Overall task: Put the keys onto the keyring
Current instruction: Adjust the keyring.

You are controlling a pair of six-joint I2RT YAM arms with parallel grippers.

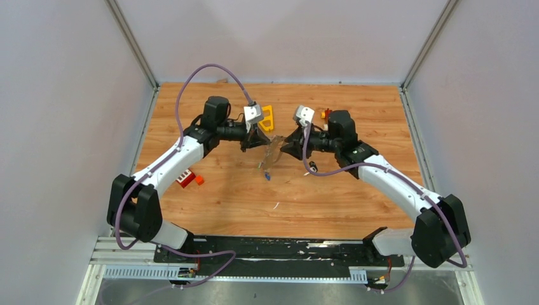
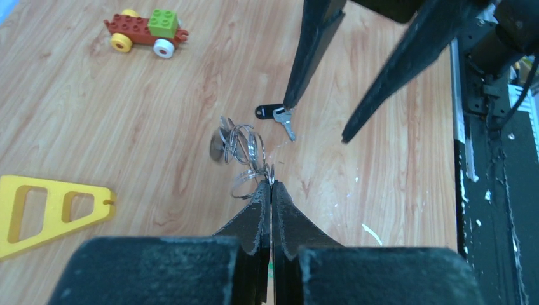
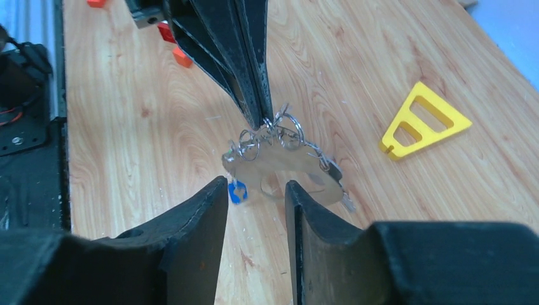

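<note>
First, nearest my bases: table (image 1: pixel 241 197), wood grain, pale scuffs here and there.

Item: toy block car (image 2: pixel 146 32). Red base, green brick on top, yellow and white wheels. It lies beside my right forearm, well apart from the work.

Item: loose key (image 2: pixel 272 113), black tag, silver blade. It lies flat on the table below my right wrist, separate from the loop.

Item: right gripper (image 3: pixel 257 197). The jaws stand partly apart and hold nothing. The hanging loop shows in the gap just beyond the tips; I cannot tell whether either finger touches it.

Item: keyring (image 3: pixel 273 168), a silver-grey elongated loop. It is off the table, hanging in the air between my two grippers, directly under the left fingertips. Hanging with it are a blue tag (image 3: pixel 237 190) at one end and a dark-tagged key (image 3: pixel 334 171) at the other. Small wire rings (image 3: pixel 279 133) are bunched along its top.

Item: left gripper (image 2: pixel 271 185). The jaws are fully together, pinching the wire rings at the top of the keyring, and the whole bunch hangs from this grip.

Farthest: yellow triangle frame (image 3: pixel 426 121), flat on the table beyond my left gripper. An orange piece (image 1: pixel 326 114) sits beside my left forearm, too small to identify.
</note>
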